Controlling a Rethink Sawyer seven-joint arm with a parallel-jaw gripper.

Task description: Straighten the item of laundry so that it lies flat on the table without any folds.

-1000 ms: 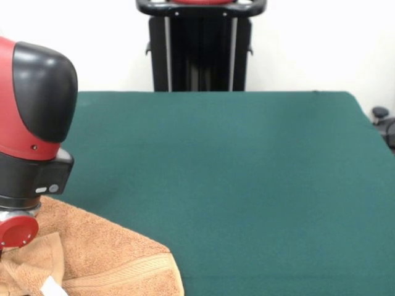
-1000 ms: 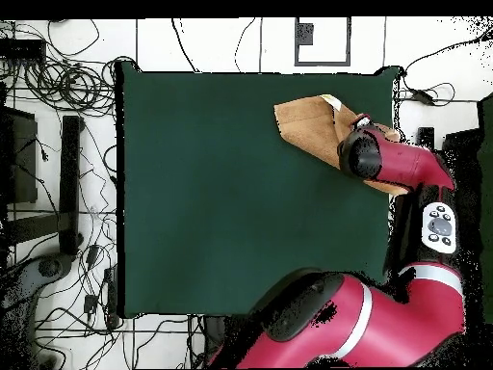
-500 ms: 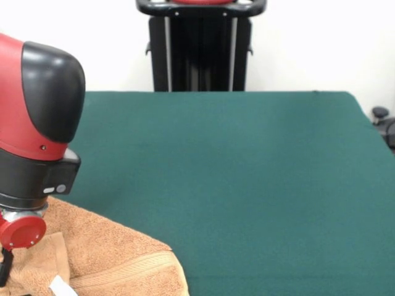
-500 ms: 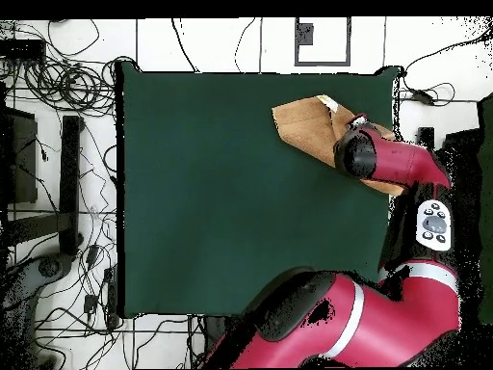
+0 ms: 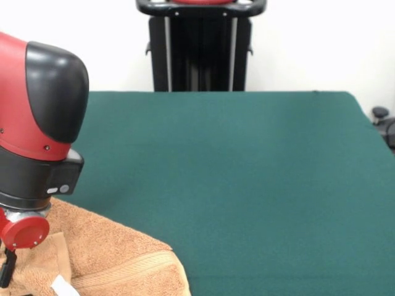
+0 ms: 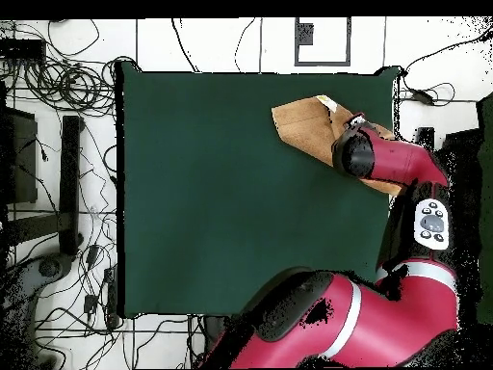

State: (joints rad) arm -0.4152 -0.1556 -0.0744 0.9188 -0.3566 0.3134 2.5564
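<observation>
Towel (image 5: 111, 253) cut by frame edge, end effector (image 5: 7, 271) fingers hidden

Green table with one towel at its corner

The large rectangular table (image 5: 247, 185) (image 6: 212, 193), covered in plain dark green felt-like cloth, carries a single thing: a small orange-tan terry-cloth towel (image 5: 111, 259) (image 6: 303, 125) with a woven band stripe and a small white tag (image 5: 63, 287). The towel lies at one corner of the table (partly under the robot arm), one edge folded over, the cloth beyond it bare.
</observation>
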